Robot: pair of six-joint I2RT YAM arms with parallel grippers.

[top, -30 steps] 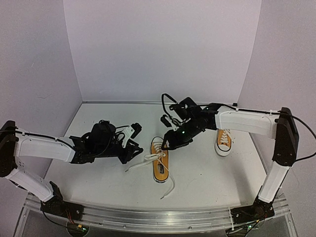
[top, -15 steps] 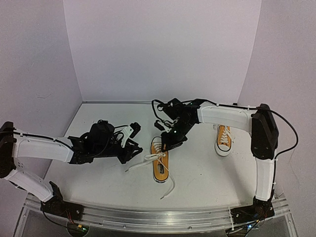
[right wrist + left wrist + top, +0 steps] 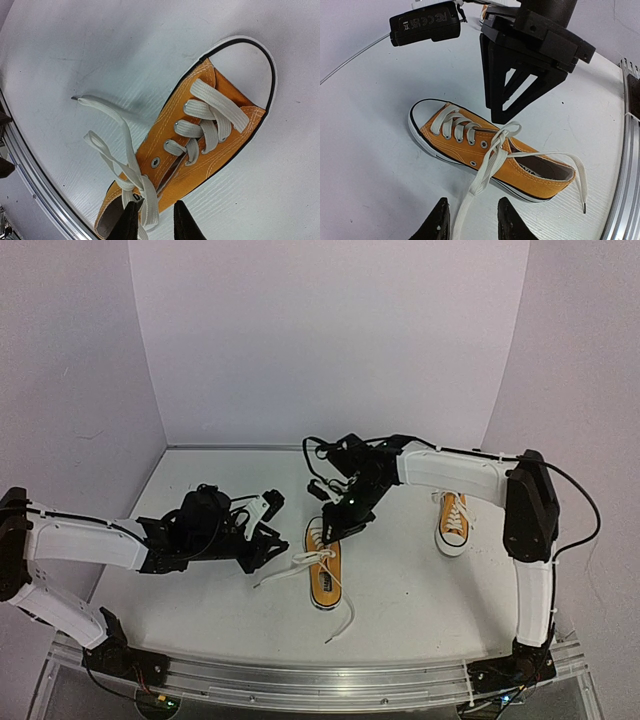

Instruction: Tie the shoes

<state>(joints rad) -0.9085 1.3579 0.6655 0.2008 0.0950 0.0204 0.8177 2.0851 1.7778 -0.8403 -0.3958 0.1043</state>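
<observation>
The move ahead turns on the lace crossing at the throat of the middle shoe (image 3: pixel 324 578). It sits directly under the right end effector (image 3: pixel 154 221), which reaches it from the far right. The left end effector (image 3: pixel 472 223) hangs low over the counter (image 3: pixel 420 590) just beside the shoe's left flank, facing it side-on. The shoe's long axis runs near-to-far in the overhead view, toe cap away from the arm bases and heel toward them, so the two end effectors bracket the lacing from opposite sides, with the right one nearer. Its jaws are narrow, with the bunched laces (image 3: pixel 142 192) lying between the fingertips; whether they truly pinch cannot be told. The left jaws stand partly apart. One flat strand trails from the crossing down between them, close to one finger and clear of the other, so I judge it loose rather than gripped. The shoe is orange-yellow canvas with a white toe cap, a white sole edged by a dark line, and metal eyelets. Its flat white laces are crossed once at the top with no bow formed, and one free end lies on the counter past the heel. The other shoe (image 3: pixel 453 522) stands well apart at the right, its lacing too small to judge.
</observation>
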